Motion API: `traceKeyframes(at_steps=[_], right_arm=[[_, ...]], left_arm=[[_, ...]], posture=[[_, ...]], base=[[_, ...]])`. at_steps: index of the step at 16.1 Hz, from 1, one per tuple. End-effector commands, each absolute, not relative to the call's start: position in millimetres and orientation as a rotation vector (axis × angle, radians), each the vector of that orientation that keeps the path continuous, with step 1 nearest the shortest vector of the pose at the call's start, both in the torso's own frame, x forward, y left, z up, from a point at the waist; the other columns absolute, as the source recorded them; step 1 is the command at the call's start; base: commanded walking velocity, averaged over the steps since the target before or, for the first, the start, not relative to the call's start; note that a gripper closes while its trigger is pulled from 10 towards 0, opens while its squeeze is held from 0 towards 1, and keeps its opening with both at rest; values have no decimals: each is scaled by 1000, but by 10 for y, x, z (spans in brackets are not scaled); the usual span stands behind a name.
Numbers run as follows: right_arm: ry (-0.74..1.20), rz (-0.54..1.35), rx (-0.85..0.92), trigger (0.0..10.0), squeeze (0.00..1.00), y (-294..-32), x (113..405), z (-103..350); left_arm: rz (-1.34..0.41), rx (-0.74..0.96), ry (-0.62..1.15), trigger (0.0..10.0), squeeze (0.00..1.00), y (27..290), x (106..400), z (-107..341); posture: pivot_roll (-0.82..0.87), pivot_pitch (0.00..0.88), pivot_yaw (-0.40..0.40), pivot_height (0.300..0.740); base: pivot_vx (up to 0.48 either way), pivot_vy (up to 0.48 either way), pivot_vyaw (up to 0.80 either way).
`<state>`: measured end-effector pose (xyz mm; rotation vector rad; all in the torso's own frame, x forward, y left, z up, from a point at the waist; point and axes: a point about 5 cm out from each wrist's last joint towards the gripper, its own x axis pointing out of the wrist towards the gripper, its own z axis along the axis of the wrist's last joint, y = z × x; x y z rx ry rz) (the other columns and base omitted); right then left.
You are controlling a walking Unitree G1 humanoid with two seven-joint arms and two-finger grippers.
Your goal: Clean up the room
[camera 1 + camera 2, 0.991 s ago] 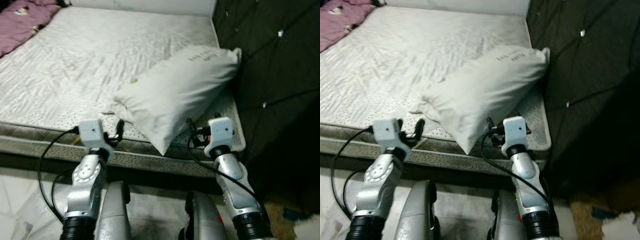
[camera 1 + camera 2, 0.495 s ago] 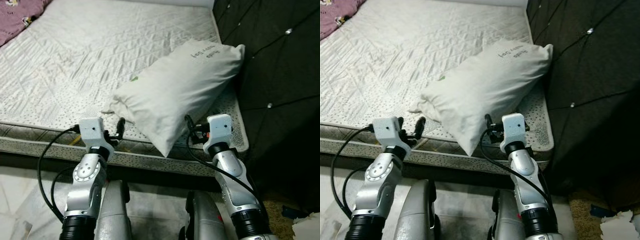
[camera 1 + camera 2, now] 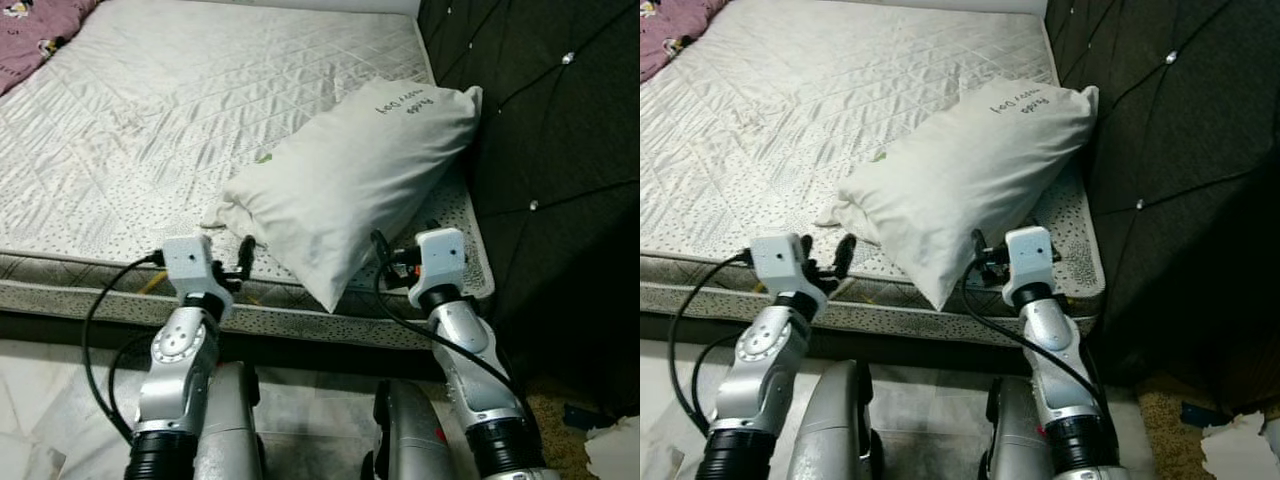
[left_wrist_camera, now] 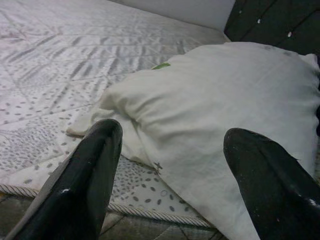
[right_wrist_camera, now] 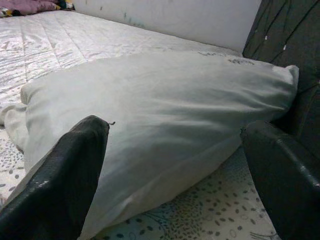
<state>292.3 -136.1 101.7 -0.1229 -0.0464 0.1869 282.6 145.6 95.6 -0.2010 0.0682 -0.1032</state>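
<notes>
at the near right corner of the mattress (image 3: pixel 120 130) a white pillow (image 3: pixel 350 180) leans against the dark headboard (image 3: pixel 540 150). left gripper (image 4: pixel 167 175) and right gripper (image 5: pixel 175 165) flank its near end, fingers spread wide, likely readying a two-handed lift.

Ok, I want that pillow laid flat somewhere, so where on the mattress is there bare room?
The widest bare stretch of the mattress runs from the pillow leftward to the purple bedding at the far-left corner. It is crowded on the right, where the pillow leans on the dark tufted headboard, with the open left gripper and right gripper at its near edge.
</notes>
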Motion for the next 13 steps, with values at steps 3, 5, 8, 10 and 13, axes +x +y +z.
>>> traceKeyframes(at_steps=[3,5,8,10,13], right_arm=[[-41,190,-116,10000,0,-1335,2945,1022],[-40,192,-118,10000,0,-1333,2947,1022],[-39,196,-120,10000,0,-1326,2947,1021],[-39,195,-120,10000,0,-1322,2947,1021],[-38,195,-121,10000,0,-1321,2947,1018]], left_arm=[[-102,-185,54,10000,0,1491,2840,992],[-110,-191,41,10000,0,1486,2836,1006],[-116,-197,32,10000,0,1487,2833,1017],[-122,-200,32,10000,0,1485,2833,1019],[-128,-201,35,10000,0,1479,2833,1013]], posture=[[30,92,-15,592],[30,92,-16,592],[30,92,-13,592],[28,94,-12,592],[28,93,-12,592]], base=[[0,0,0],[0,0,0],[205,0,0],[352,0,0],[349,0,0]])
